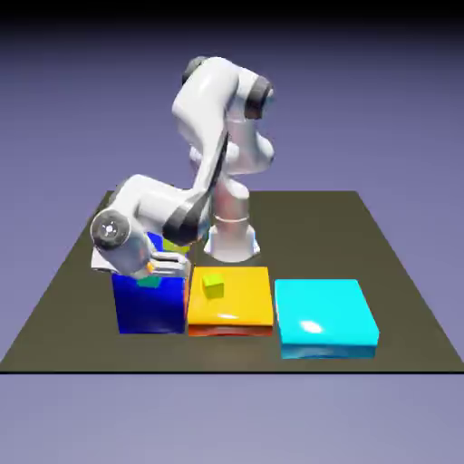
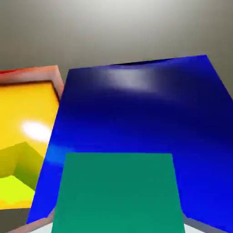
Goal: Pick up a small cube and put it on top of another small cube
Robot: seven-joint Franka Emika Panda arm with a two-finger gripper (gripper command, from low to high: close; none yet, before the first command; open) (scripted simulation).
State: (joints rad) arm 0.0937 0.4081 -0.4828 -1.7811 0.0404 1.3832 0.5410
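The tiny teal cube (image 2: 117,193) fills the bottom of the hand view, on top of a big dark blue block (image 2: 136,113). My gripper (image 1: 158,275) is shut on it, with grey fingertips (image 2: 195,225) just showing at either side. In the exterior view only a sliver of the teal cube (image 1: 149,282) shows under the hand, at the top of the blue block (image 1: 149,308). The tiny lime green cube (image 1: 213,285) sits on the orange slab (image 1: 237,304) to the exterior view's right of the blue block. In the hand view the lime green cube (image 2: 13,182) lies at the lower left.
A large cyan slab (image 1: 324,315) lies at the exterior view's right, beside the orange slab. A bit of lime green (image 1: 176,246) shows behind my forearm. The robot's base (image 1: 231,237) stands just behind the blocks.
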